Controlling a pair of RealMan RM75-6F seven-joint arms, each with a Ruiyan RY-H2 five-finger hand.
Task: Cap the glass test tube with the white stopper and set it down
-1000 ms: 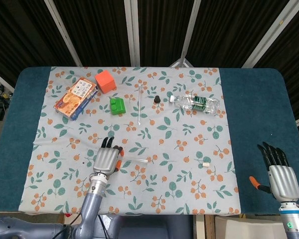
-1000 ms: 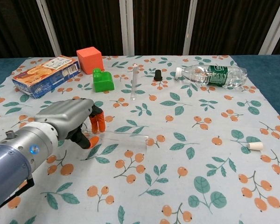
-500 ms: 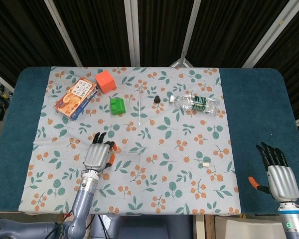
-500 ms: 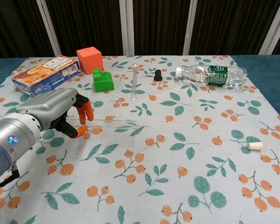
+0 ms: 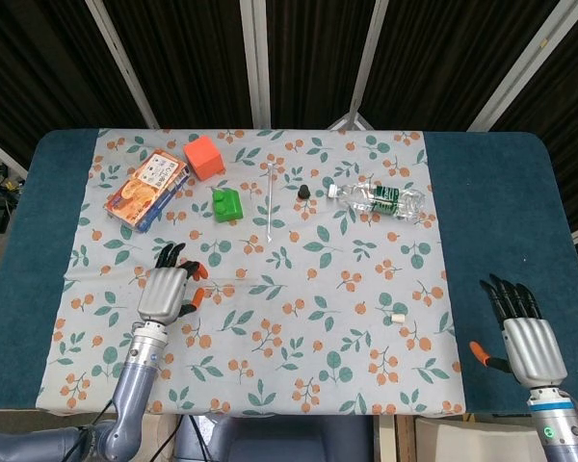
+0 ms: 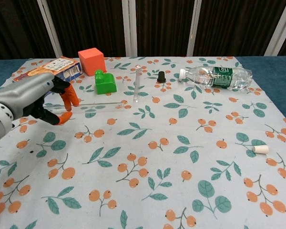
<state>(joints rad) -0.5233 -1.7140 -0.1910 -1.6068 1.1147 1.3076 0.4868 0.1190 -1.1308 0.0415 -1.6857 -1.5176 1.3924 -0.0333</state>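
My left hand (image 5: 168, 291) (image 6: 32, 98) pinches one end of a thin glass test tube (image 6: 97, 104) (image 5: 226, 280). The tube sticks out level to the right, above the floral cloth. The white stopper (image 5: 398, 317) (image 6: 260, 149) lies on the cloth far to the right, well apart from the tube. My right hand (image 5: 525, 337) hovers over the blue table edge at the right, fingers spread and holding nothing; the chest view does not show it.
A second long glass tube (image 5: 270, 197) (image 6: 137, 83) lies at the back centre beside a black stopper (image 5: 304, 192) (image 6: 161, 76). A plastic bottle (image 5: 380, 200) (image 6: 219, 77) lies back right. A green brick (image 5: 227, 204), orange cube (image 5: 203, 157) and snack box (image 5: 146, 189) sit back left.
My left hand has carried the test tube leftward and away from me, still over the cloth. The right hand has shifted slightly left. The stopper has not moved.
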